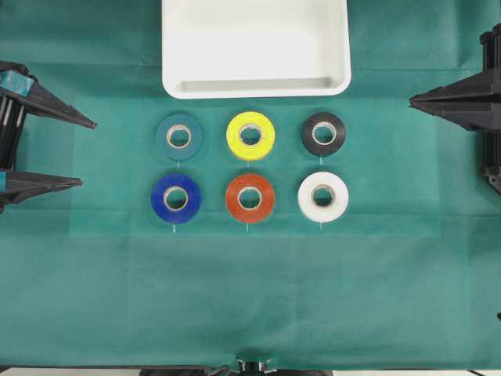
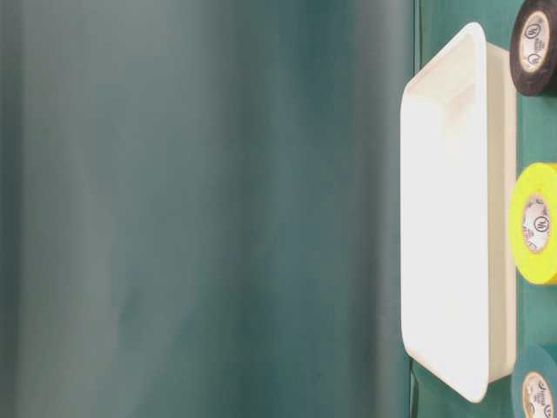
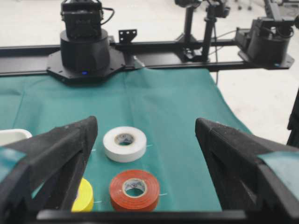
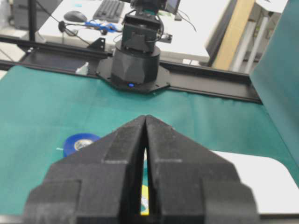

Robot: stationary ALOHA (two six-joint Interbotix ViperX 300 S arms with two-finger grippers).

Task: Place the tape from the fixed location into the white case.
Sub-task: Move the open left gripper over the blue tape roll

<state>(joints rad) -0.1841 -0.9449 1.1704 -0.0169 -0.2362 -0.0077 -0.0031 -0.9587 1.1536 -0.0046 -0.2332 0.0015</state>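
The royal-blue tape [image 1: 176, 198] lies flat on the green cloth, front row, left end; it also shows in the right wrist view [image 4: 78, 143]. The white case [image 1: 256, 47] sits at the back centre, and its rim shows in the table-level view [image 2: 452, 218]. My left gripper [image 1: 88, 153] is open and empty at the left edge, well left of the tape; its fingers [image 3: 60, 154] frame the red and white rolls. My right gripper [image 1: 412, 99] is shut and empty at the right edge; it also shows in the right wrist view [image 4: 146, 119].
Five other rolls lie in the grid: teal-blue [image 1: 178, 136], yellow [image 1: 250, 135], black [image 1: 323, 133], red [image 1: 250, 197], white [image 1: 322, 196]. The cloth's front edge runs along the bottom.
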